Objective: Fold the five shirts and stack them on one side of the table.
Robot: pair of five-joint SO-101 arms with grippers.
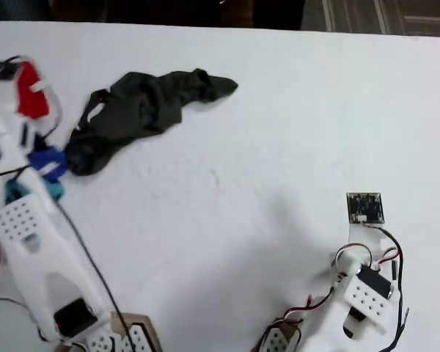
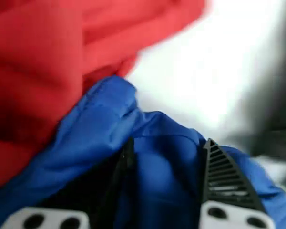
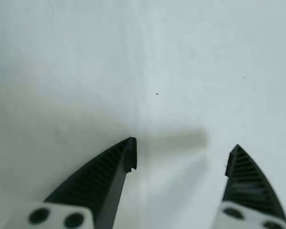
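Left wrist view is showing the left hand with its jaws standing partly apart and a fold of the blue shirt lying between them. As far as I can judge, the fingers are not yet pressing on the cloth. The red shirt is bunching up against the blue one, touching it. In the high view these two are sitting at the far left edge of the frame, beside the left arm. The black shirt is lying in the upper left part, well apart from the right arm in the lower right. The right hand is hanging wide open over the bare white surface, holding nothing.

I am judging that the step in hand is taking the blue shirt out of the heap, so the task is looking early. The next move is calling for the jaws to close on one layer only, and then for a pull toward the open middle of the surface.

The blue cloth is looking thin and softly creased. The black shirt is lying crumpled and twisted into a long heap — not yet folded.
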